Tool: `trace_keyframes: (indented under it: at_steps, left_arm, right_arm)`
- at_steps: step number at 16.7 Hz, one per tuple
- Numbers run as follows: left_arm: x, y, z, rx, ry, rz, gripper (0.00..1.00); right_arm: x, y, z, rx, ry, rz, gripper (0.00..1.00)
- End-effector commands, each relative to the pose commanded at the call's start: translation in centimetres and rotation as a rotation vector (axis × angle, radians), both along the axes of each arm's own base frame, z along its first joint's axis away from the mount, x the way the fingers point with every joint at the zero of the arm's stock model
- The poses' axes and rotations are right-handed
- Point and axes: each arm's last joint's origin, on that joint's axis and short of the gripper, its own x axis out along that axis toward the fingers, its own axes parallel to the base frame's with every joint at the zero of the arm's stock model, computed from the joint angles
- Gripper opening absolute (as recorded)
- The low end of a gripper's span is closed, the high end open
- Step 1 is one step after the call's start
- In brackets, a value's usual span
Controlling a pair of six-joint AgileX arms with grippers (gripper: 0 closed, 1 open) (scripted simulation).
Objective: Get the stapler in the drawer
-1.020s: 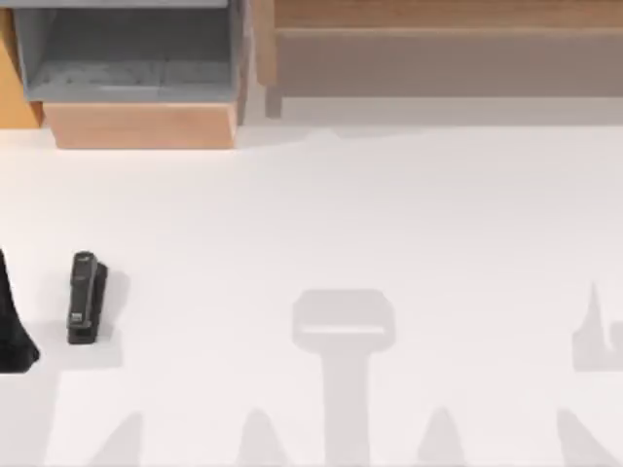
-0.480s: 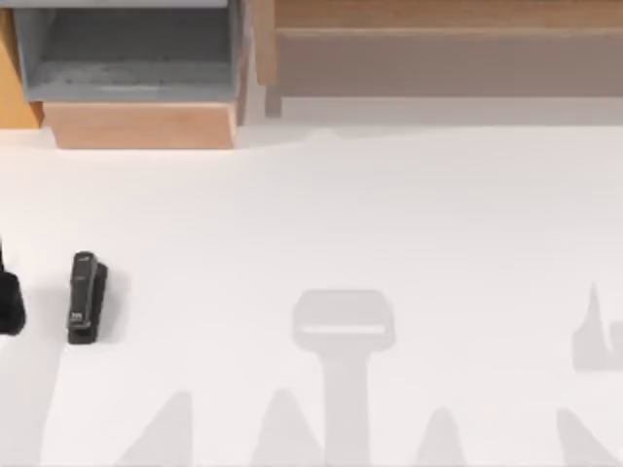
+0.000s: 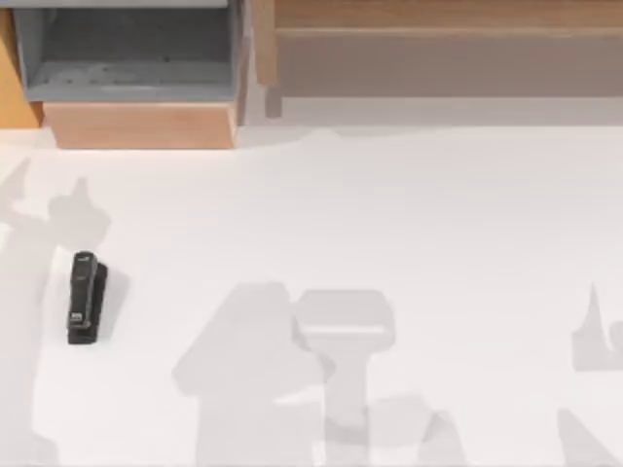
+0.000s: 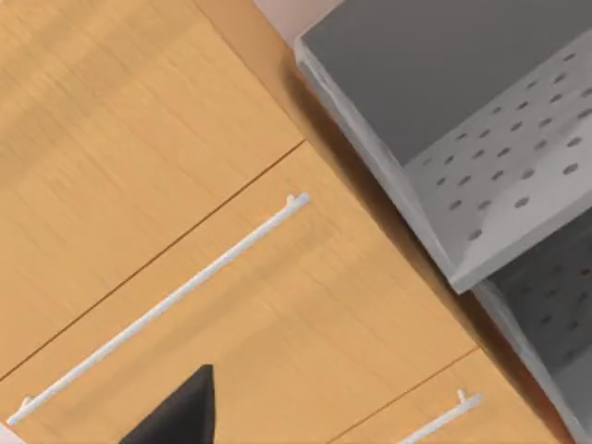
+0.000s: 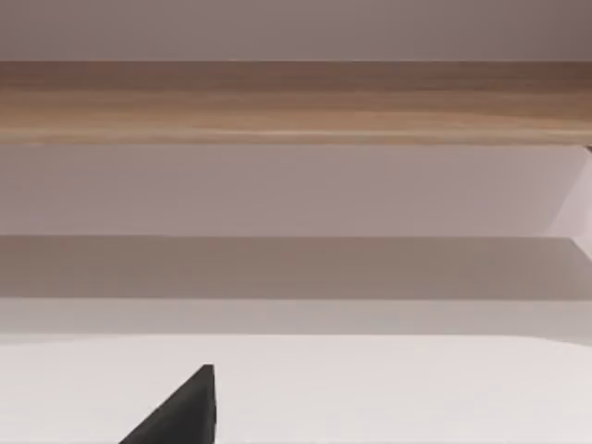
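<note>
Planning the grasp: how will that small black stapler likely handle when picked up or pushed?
The small, narrow black stapler looks rigid, so it probably won't flex. It lies flat and lengthwise on the white table, so it should slide rather than roll. A push near one end may swing it round. Its smooth-looking casing might slip between fingers.

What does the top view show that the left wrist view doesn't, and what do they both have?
Top view alone: the stapler lying on the white table, toward its left side, well apart from the drawer, plus the brown shelf unit at the back right. Left wrist view alone: tan cabinet fronts with white bar handles, and a dark tip of the left gripper. Both share the open drawer's grey, dotted inside.
</note>
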Motion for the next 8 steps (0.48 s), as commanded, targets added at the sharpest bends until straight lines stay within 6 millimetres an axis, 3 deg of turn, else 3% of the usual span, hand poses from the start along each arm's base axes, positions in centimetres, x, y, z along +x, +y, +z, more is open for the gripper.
trace_keyframes:
  at_steps: [4, 8]
  left_arm:
    - [7.0, 3.5, -0.9, 0.275, -0.017, 0.000, 1.00]
    - [13.0, 7.5, -5.0, 0.531, -0.027, 0.000, 1.00]
  right_arm:
    - [0.0, 0.0, 0.0, 0.000, 0.000, 0.000, 1.00]
    - [0.0, 0.0, 0.0, 0.000, 0.000, 0.000, 1.00]
